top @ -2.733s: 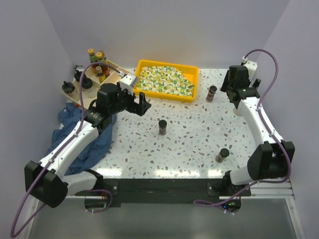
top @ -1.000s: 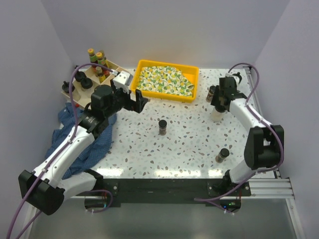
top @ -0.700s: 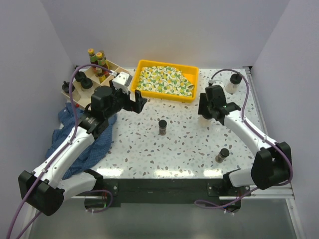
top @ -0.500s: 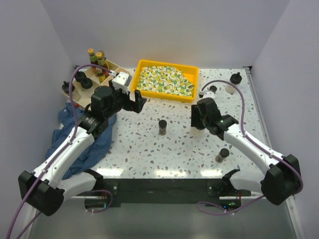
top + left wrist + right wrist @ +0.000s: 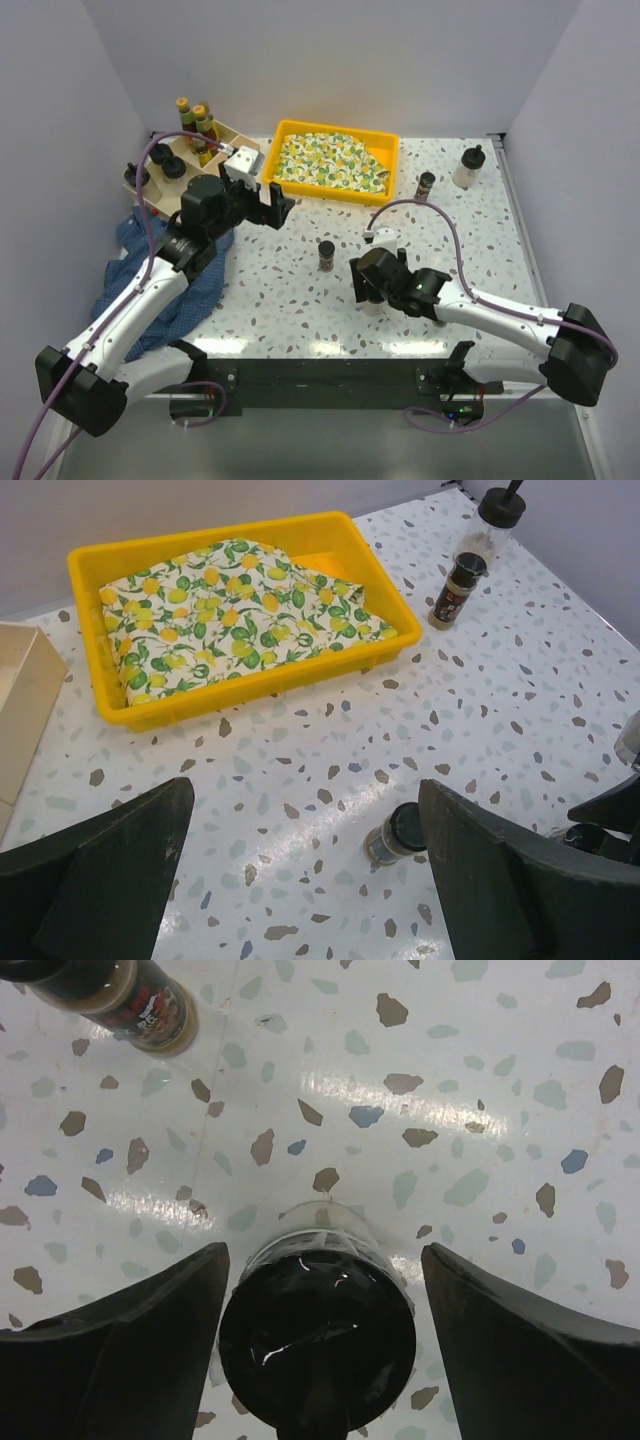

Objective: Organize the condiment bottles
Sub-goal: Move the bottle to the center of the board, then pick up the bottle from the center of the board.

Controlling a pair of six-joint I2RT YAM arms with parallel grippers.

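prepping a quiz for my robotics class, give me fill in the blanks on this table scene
The tray holding the patterned cloth is ___.
The clear bottle in the right gripper has a ___ cap.
The left gripper is ___ and holds nothing.
The wooden box stands at the table's far ___ corner.
Missing: yellow; black; open; left.

The tabletop (image 5: 300, 300) is white with little brown, grey and blue spots. The tray (image 5: 340, 197) is bright yellow. The cloth (image 5: 330, 160) in it is white with yellow lemons and green leaves. The other cloth (image 5: 200, 285) is dark blue. The clear bottle (image 5: 318, 1330) has a black cap. The small jar (image 5: 326, 254) is brown with a black lid. The left arm (image 5: 150, 290) and right arm (image 5: 500, 312) are white and black.
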